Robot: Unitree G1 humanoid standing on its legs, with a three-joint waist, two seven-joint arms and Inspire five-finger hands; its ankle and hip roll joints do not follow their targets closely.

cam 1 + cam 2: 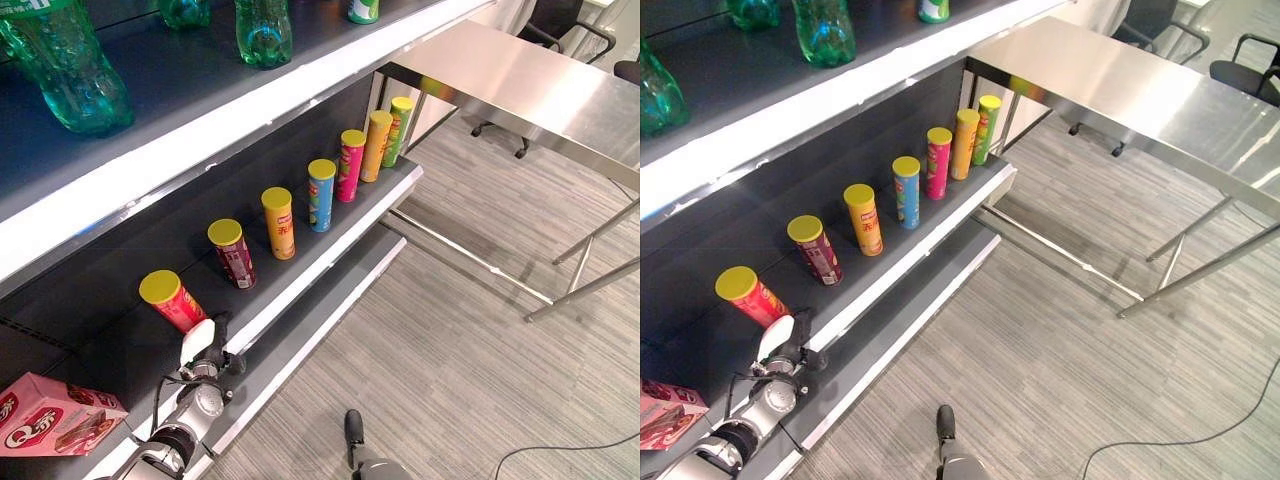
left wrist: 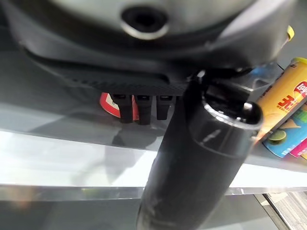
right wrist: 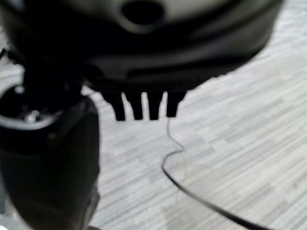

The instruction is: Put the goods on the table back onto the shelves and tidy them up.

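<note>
A humanoid robot's left hand [image 1: 205,345] reaches to the front lip of the middle shelf [image 1: 300,275], its fingers straight and holding nothing, just beside the nearest crisp can, a red one with a yellow lid [image 1: 172,300] that stands upright in line. Seven crisp cans stand in a row along this shelf: next a maroon can [image 1: 233,253], an orange can [image 1: 279,222], a blue can [image 1: 321,194], a pink can [image 1: 350,165], a second orange can [image 1: 376,145] and a green can [image 1: 398,130] at the far end. The right hand [image 3: 144,103] hangs over the carpeted floor [image 1: 450,360], fingers straight and empty. The steel worktop [image 1: 520,80] beyond the shelf's far end carries no goods that can be seen, so the step in hand looks like tidying. To do it well, the left hand should likely keep the red can upright and square with its neighbours, pressing low on the body so it does not topple backwards or knock the maroon can. Four green bottles [image 1: 262,30] show on the upper shelf [image 1: 170,160], and one pink snack box [image 1: 55,415] sits at the near end of the middle shelf
</note>
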